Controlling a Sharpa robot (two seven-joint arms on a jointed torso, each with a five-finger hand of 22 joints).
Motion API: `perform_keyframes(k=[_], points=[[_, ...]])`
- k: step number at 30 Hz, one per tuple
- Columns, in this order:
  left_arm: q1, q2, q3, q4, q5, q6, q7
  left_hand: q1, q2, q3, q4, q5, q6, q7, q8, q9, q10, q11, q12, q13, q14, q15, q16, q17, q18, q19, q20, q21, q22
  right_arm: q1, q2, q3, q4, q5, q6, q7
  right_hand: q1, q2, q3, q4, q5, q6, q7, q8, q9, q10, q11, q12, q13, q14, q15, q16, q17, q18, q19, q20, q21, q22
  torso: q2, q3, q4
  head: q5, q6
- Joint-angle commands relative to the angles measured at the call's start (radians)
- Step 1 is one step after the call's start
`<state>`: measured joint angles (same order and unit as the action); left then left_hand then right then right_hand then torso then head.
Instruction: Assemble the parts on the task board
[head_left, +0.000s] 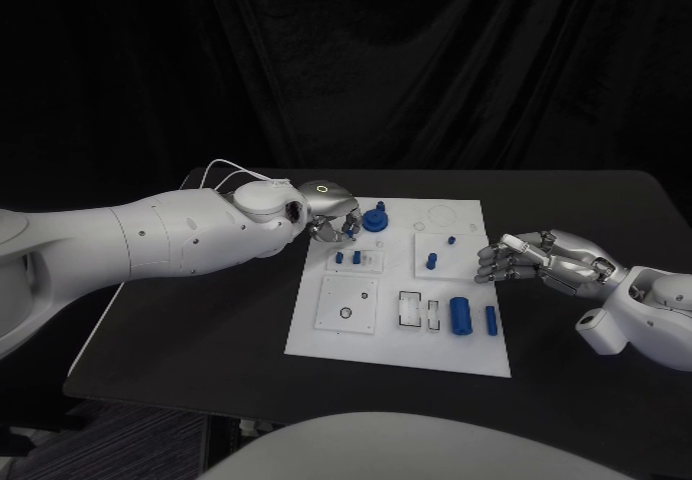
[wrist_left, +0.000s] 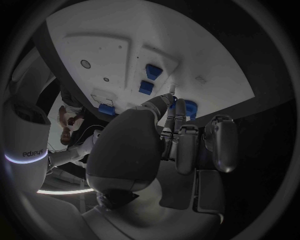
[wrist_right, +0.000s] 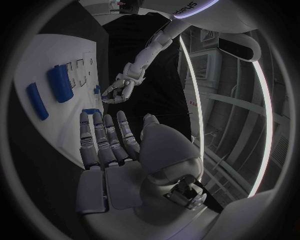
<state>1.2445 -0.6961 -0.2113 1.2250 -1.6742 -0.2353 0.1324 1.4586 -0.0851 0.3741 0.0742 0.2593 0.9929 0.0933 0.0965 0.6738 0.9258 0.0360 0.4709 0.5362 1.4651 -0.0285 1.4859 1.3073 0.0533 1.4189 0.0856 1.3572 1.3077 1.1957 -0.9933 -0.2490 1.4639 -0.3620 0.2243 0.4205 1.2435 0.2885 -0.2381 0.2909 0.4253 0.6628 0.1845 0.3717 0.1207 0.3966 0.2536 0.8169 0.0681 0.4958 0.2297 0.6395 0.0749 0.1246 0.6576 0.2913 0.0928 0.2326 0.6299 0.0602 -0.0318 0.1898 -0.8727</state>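
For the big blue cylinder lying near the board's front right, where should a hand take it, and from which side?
Probably across its middle, from above. The blue cylinder lies flat on the task board, long axis running front to back, so its round flanks are free, though a slimmer blue bar lies close on its right. The right hand, open beside the board, looks nearer.

Robot lab, black table (head_left: 188, 340), black curtain backdrop (head_left: 433, 90), white task board (head_left: 329, 335)
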Motion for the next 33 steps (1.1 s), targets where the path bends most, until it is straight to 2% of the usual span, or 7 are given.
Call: perform_keyframes(k=[1, 6, 10, 17, 33], points=[[-0.005, 0.007, 0.0, -0.005, -0.006, 0.016, -0.003, -0.004, 0.001, 0.002, 0.003, -0.003, -0.009, 0.0, -0.005, -0.003, 0.009, 0.001, -0.007, -0.002, 0.006, 0.001, -0.004, 0.055, 0.001, -0.007, -0.001, -0.004, 0.19, -0.001, 0.0, 0.001, 0.0, 0.003, 0.016, -0.019, 0.008, 0.002, 0.005, -0.001, 0.004, 0.006, 0.074, 0.005, 0.001, 0.006, -0.002, -0.001, 0.0, 0.001, 0.003, -0.002, 0.0, 0.001, 0.004, -0.002, 0.004, -0.001, 0.0, 0.001, 0.0004, -0.001, 0.0], [-0.012, 0.016, 0.001, -0.014, -0.006, 0.017, -0.002, -0.003, 0.001, 0.002, 0.002, -0.003, -0.01, 0.0, -0.006, -0.003, 0.01, 0.001, -0.007, -0.002, 0.005, 0.001, -0.004, 0.054, 0.002, -0.007, -0.001, -0.005, 0.19, -0.001, -0.001, 0.001, 0.001, 0.003, 0.017, -0.02, 0.008, 0.002, 0.005, -0.001, 0.004, 0.006, 0.074, 0.005, 0.001, 0.006, -0.002, -0.001, 0.0, 0.001, 0.003, -0.002, 0.0, 0.001, 0.004, -0.002, 0.004, -0.001, -0.001, 0.002, -0.0013, -0.003, 0.0], [-0.016, 0.022, 0.001, -0.021, -0.006, 0.017, -0.005, -0.002, 0.002, 0.003, 0.001, -0.003, -0.011, 0.001, -0.007, -0.004, 0.012, 0.001, -0.007, -0.003, 0.007, 0.001, -0.004, 0.056, 0.002, -0.007, -0.001, -0.004, 0.19, -0.001, 0.0, 0.001, 0.002, 0.003, 0.018, -0.021, 0.008, 0.002, 0.005, -0.001, 0.004, 0.006, 0.074, 0.005, 0.001, 0.006, -0.002, -0.001, 0.0, 0.001, 0.003, -0.002, 0.0, 0.001, 0.004, -0.002, 0.004, -0.001, -0.001, 0.001, 0.0001, -0.005, 0.0], [-0.019, 0.027, 0.001, -0.027, -0.006, 0.024, -0.007, 0.0, 0.003, 0.004, -0.001, -0.002, -0.011, 0.001, -0.008, -0.005, 0.013, 0.0, -0.008, -0.003, 0.004, 0.001, -0.006, 0.051, 0.002, -0.009, -0.001, -0.007, 0.189, -0.001, 0.001, 0.001, 0.003, 0.003, 0.019, -0.022, 0.01, 0.002, 0.007, 0.0, 0.004, 0.006, 0.074, 0.005, 0.001, 0.006, -0.003, -0.002, 0.0, 0.001, 0.003, -0.002, 0.0, 0.001, 0.005, -0.002, 0.004, -0.002, -0.001, 0.0011, -0.0013, -0.002, 0.0], [-0.023, 0.039, 0.001, -0.04, -0.006, 0.015, -0.01, 0.001, 0.004, 0.005, -0.002, -0.002, -0.012, 0.0, -0.009, -0.007, 0.015, 0.0, -0.008, -0.004, 0.003, 0.002, -0.007, 0.05, 0.003, -0.009, 0.0, -0.009, 0.188, -0.001, -0.001, 0.001, 0.005, 0.003, 0.02, -0.025, 0.011, 0.003, 0.009, 0.0, 0.004, 0.007, 0.074, 0.005, 0.001, 0.006, -0.003, -0.002, 0.0, 0.001, 0.003, -0.002, 0.0, 0.002, 0.005, -0.002, 0.004, -0.002, -0.001, 0.0011, 0.0, -0.007, 0.0]])
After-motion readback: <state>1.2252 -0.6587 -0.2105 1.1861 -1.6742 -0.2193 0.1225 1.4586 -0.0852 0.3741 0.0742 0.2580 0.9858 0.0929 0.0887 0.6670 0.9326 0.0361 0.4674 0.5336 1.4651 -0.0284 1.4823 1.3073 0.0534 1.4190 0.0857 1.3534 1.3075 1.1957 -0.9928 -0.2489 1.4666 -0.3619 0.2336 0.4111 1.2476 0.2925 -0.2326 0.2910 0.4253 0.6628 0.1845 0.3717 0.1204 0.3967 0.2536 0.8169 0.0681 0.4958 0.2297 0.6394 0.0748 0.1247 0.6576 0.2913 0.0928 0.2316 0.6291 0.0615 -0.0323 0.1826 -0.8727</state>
